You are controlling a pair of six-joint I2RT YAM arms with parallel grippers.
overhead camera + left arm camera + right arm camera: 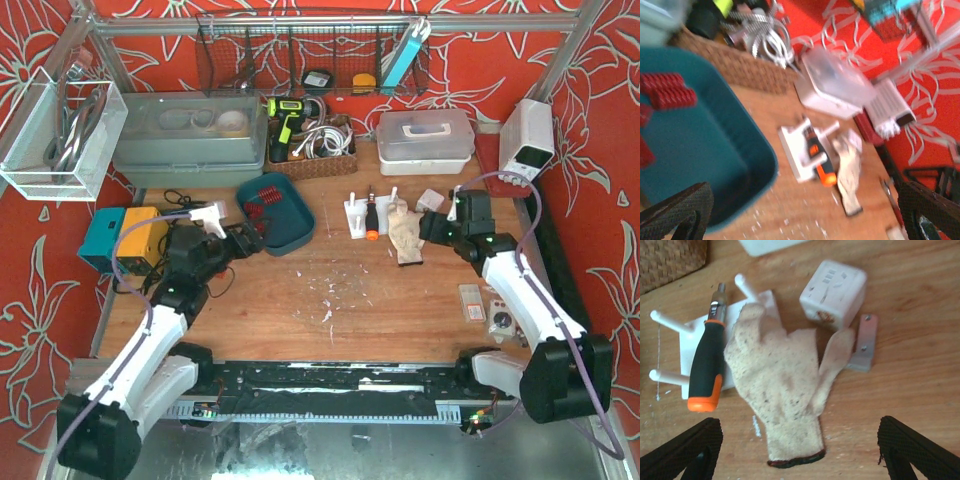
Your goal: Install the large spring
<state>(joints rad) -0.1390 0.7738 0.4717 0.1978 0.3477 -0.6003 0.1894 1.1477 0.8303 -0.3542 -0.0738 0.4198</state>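
Several red springs (pixel 262 205) lie in a teal tray (pixel 290 238) at the back left; they show blurred in the left wrist view (pixel 667 91), inside the tray (pixel 762 155). A white peg fixture (pixel 356 222) lies mid-table with a black-and-orange screwdriver (pixel 371 216) across it; both also show in the right wrist view, the fixture (pixel 690 335) and the screwdriver (pixel 707 365). My left gripper (pixel 246 240) is open and empty at the tray's near edge. My right gripper (pixel 432 228) is open and empty, hovering over a beige glove (pixel 775 380).
A white cube (pixel 832 292) and a metal bracket (pixel 864 342) lie beside the glove. A wicker basket (pixel 315 150) and a clear lidded box (pixel 425 135) stand at the back. Yellow and teal boxes (pixel 125 235) sit at the left. Small parts (pixel 490 310) lie at the right.
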